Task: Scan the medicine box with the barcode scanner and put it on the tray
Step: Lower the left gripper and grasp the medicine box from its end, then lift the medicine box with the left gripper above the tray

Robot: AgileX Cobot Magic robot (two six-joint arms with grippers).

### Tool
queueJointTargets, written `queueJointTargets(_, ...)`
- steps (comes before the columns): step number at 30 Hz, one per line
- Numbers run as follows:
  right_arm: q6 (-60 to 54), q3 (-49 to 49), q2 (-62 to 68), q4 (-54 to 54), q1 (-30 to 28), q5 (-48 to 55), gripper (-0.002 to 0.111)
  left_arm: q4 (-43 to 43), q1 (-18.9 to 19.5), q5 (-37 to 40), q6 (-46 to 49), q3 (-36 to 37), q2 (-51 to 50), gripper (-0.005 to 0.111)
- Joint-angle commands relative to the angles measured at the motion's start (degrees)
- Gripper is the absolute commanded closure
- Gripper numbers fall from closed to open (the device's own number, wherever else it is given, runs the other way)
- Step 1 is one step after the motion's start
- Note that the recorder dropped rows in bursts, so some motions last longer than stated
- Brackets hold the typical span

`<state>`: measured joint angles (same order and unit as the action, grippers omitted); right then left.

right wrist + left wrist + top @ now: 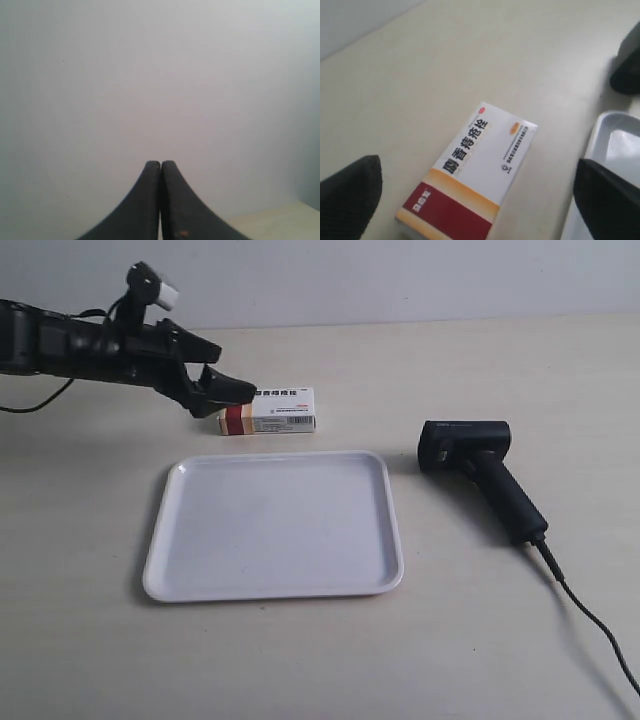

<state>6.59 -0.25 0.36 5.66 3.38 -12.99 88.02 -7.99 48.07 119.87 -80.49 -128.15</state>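
Observation:
The medicine box lies flat on the table just behind the tray, its dark red and tan band at one end. My left gripper hovers open over the banded end of the box. In the left wrist view the medicine box lies between the wide-apart fingers of the left gripper, and nothing touches it. The barcode scanner lies on its side to the right of the tray. My right gripper is shut on nothing and faces a blank wall.
The scanner's thin black cable runs off toward the front right corner. A corner of the white tray and a dark blurred shape, probably the scanner, show in the left wrist view. A pale wall stands behind the table.

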Motion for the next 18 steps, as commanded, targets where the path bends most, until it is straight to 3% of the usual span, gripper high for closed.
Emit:
queueJointTargets(1,0.00,0.25,-0.36,-0.05,-0.34,0.13,0.108,-6.08,-2.70,-1.65,0.24,-5.49,-4.24,0.002)
queueJointTargets(9,0.00,0.25,-0.36,-0.05,-0.34,0.24,0.108,-7.82,-3.60,-1.89,0.24,-12.39,-10.91,0.004)
queueJointTargets(12,0.00,0.25,-0.36,-0.05,-0.34,0.24,0.108,-7.82,-3.60,-2.12,0.24,-12.92,-12.26,0.013)
queueJointTargets(15,0.00,0.25,-0.36,-0.05,-0.34,0.24,0.108,-7.90,-3.60,-2.12,0.24,-13.64,-13.31,0.037)
queueJointTargets(16,0.00,0.25,-0.36,-0.05,-0.34,0.24,0.108,-7.90,-3.60,-2.66,0.24,-13.78,-13.57,0.058)
queueJointTargets(17,0.00,0.25,-0.36,-0.05,-0.34,0.24,0.108,-7.90,-3.60,-2.80,0.24,-13.78,-13.57,0.067)
queueJointTargets(18,0.00,0.25,-0.36,-0.22,-0.34,0.24,0.108,-7.90,-3.60,-2.80,0.24,-13.78,-13.19,0.090)
